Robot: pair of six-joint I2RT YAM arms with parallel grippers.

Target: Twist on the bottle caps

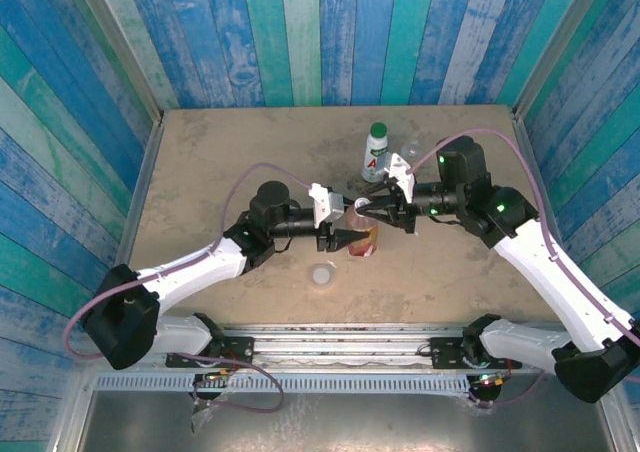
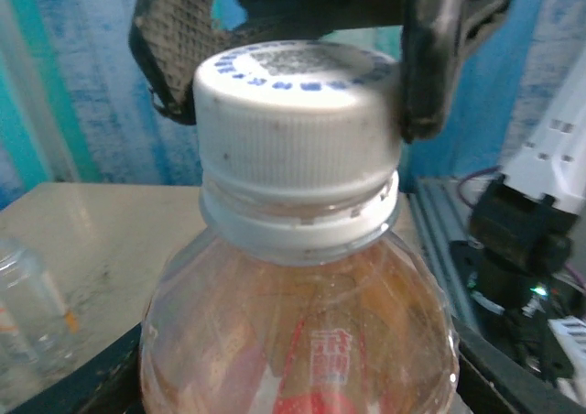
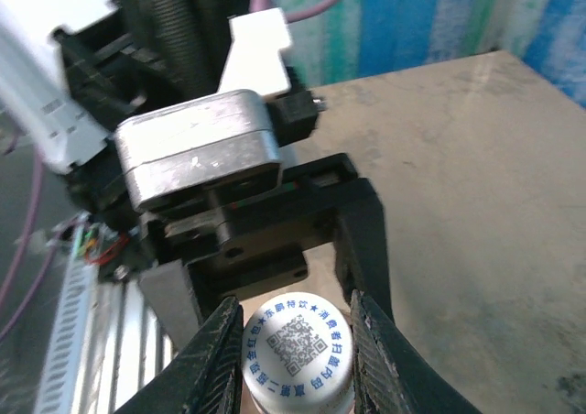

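- Top external: We see the amber bottle (image 1: 364,242) upright near the middle of the table (image 1: 220,172). The left gripper (image 1: 352,240) reaches in from nine o'clock and clasps its body. The right gripper (image 1: 372,208) comes from three o'clock, pinched on its white cap (image 1: 360,209). The white bottle (image 1: 376,157) stands at twelve o'clock of it with its green cap (image 1: 378,129) already on. A loose pale cap (image 1: 322,274) lies at eight o'clock.
- Left wrist: The white cap (image 2: 298,130) sits level on the amber bottle's neck, and the right gripper's fingers (image 2: 439,66) press it at ten and two o'clock. A clear bottle (image 2: 26,309) stands at eight o'clock.
- Right wrist: The right gripper (image 3: 298,350) is closed against the cap's ribbed sides at nine and three o'clock.
- We judge the step in hand to be tightening this cap. The next move calls for a clockwise wrist turn while the left gripper keeps the bottle from spinning. We cannot tell how far the threads have caught.
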